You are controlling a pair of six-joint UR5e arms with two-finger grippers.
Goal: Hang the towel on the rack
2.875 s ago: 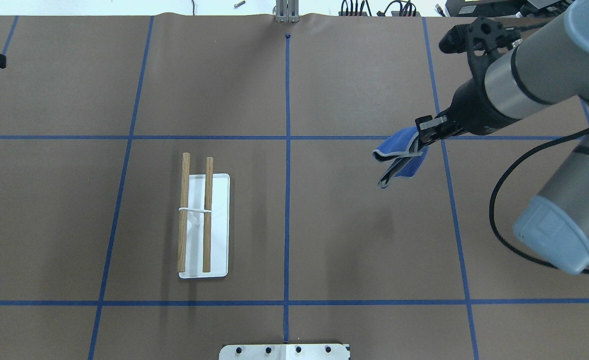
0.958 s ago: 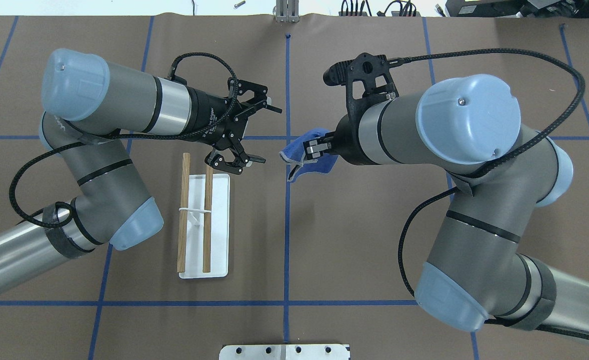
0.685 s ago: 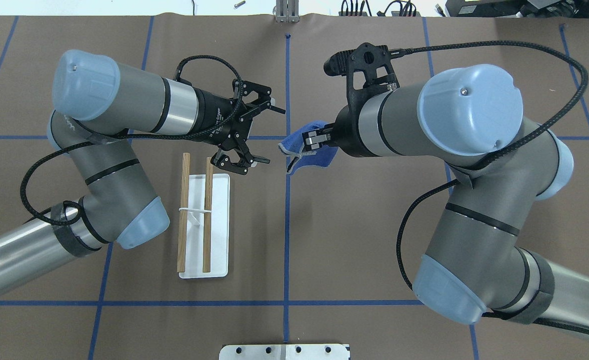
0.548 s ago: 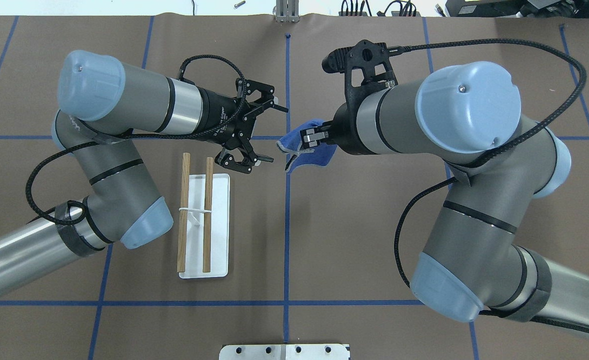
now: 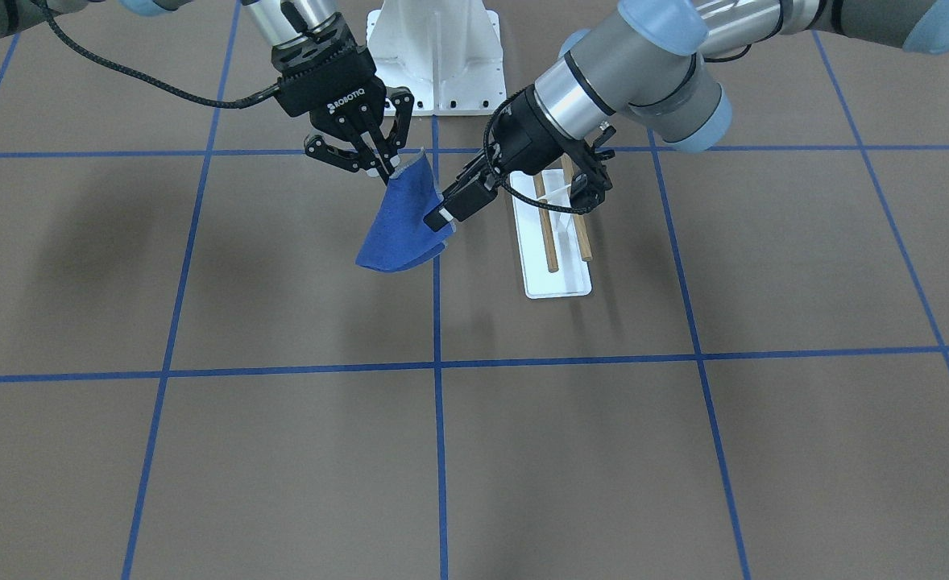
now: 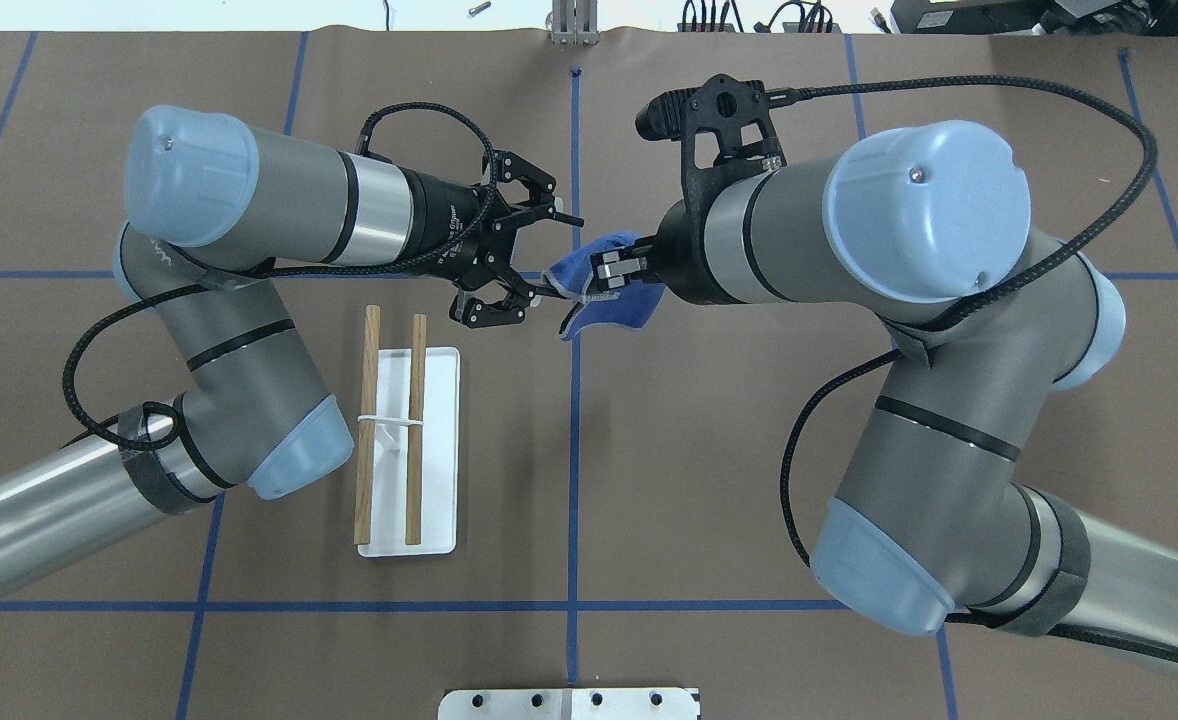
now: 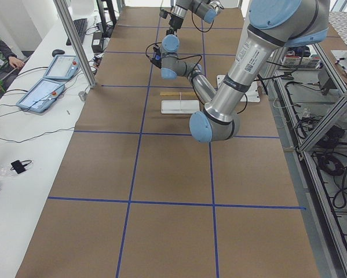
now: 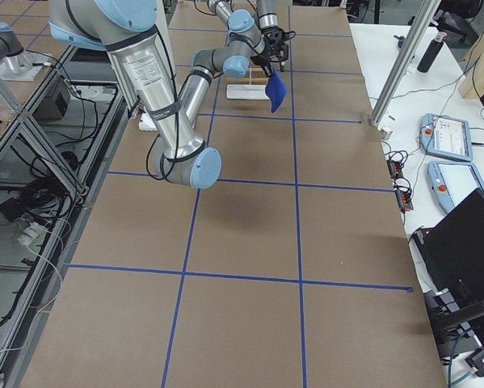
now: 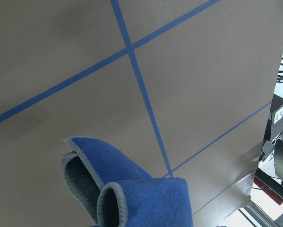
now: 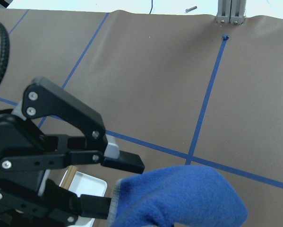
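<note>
Towel [image 6: 614, 312] light and limp, drooping from right gripper's [image 6: 604, 272] pinch; left gripper [image 6: 559, 255], fingers spread, should probably grab the hem corner.

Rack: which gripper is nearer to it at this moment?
Left. The left gripper hangs open just off the far end of the rack; the right gripper, shut on the towel, is farther away, past the centre tape line.

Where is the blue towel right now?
In the overhead view the towel hangs over the middle blue line, pinched in the right gripper, with the open left gripper right beside it and the rack farther left.
</note>
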